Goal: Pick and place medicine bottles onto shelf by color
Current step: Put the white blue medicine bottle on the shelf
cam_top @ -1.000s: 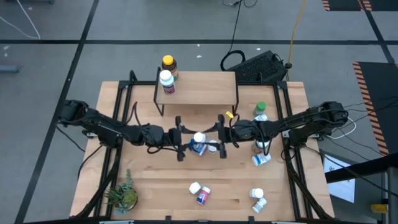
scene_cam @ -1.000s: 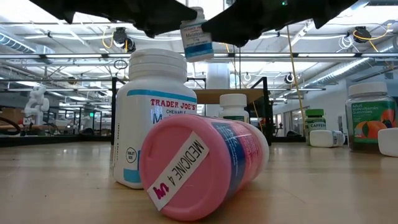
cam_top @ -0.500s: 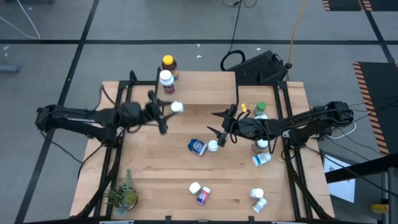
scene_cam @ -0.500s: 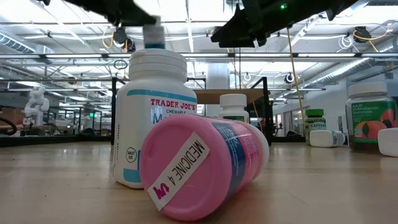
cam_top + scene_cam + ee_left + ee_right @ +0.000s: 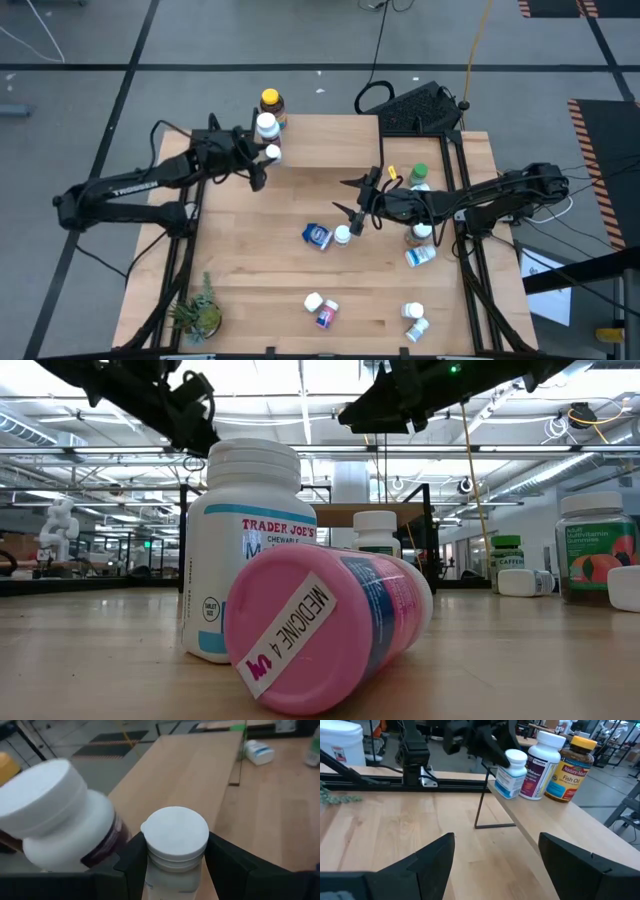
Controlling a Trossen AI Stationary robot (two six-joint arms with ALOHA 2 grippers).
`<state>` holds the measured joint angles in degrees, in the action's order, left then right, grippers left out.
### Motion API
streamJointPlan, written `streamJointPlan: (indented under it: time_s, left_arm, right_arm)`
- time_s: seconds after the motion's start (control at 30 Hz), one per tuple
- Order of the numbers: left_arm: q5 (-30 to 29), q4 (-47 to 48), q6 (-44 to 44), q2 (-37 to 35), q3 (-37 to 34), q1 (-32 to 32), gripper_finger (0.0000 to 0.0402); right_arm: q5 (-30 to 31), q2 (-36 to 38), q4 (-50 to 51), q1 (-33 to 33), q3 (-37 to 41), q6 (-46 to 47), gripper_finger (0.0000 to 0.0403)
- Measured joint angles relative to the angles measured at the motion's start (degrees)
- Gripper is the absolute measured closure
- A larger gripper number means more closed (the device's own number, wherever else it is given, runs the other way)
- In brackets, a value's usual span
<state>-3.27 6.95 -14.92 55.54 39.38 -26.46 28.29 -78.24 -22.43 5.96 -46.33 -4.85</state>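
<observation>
Across the wooden surface the job is only begun, by my reckoning. At the far edge stands the shelf, and on its left end two bottles are already placed: an amber bottle with a yellow cap and a large white bottle just beside it.

My left pincer is at that same end of the shelf, closed on a small white bottle; the left wrist view shows its cap upright between my fingers, right next to the large white bottle. I judge it is about to be set down beside its like.

My right pincer hangs wide apart and holds nothing, just above the middle of the surface, near a blue bottle and a small white one lying below it.

Left to sort: those two, a cluster at the right edge including a green-capped bottle, and several near the front, among them a pink bottle lying on its side.
</observation>
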Motion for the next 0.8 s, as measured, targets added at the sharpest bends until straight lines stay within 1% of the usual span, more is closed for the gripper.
streamJointPlan:
  time_s: [0.1,0.2,0.37,0.47,0.6,0.63,0.73,0.8]
  left_arm:
    - [1.5,0.2,-0.1,0.6,0.0,-2.0,0.0224]
    - [1.6,0.0,-0.7,1.3,0.1,-3.2,0.0224]
    - [1.6,0.2,-0.9,1.4,0.2,-3.7,0.0222]
    - [1.6,0.4,-1.3,1.3,0.2,-3.8,0.0209]
    - [1.2,2.0,-3.0,1.4,-0.1,-3.7,0.0182]
    - [1.2,2.4,-3.4,1.5,-0.2,-3.8,0.0176]
    - [1.2,2.8,-4.7,1.3,-0.1,-3.8,0.0157]
    - [-0.1,3.0,-4.6,1.4,-0.1,-3.9,0.0146]
  right_arm:
    - [0.0,0.0,0.0,0.0,0.0,-0.3,0.0122]
    - [0.0,0.0,0.1,0.0,0.0,-0.3,0.0122]
    - [0.0,0.0,0.5,0.0,0.0,0.3,0.0122]
    - [0.0,0.0,0.9,0.0,0.0,0.9,0.0122]
    - [-0.2,0.0,1.6,0.0,0.0,0.9,0.0122]
    - [-1.7,0.0,2.1,0.0,0.0,0.1,0.0122]
    - [-9.6,-0.1,3.9,0.0,0.1,-1.8,0.0122]
    - [-12.7,-0.6,4.1,0.1,0.1,-1.5,0.0122]
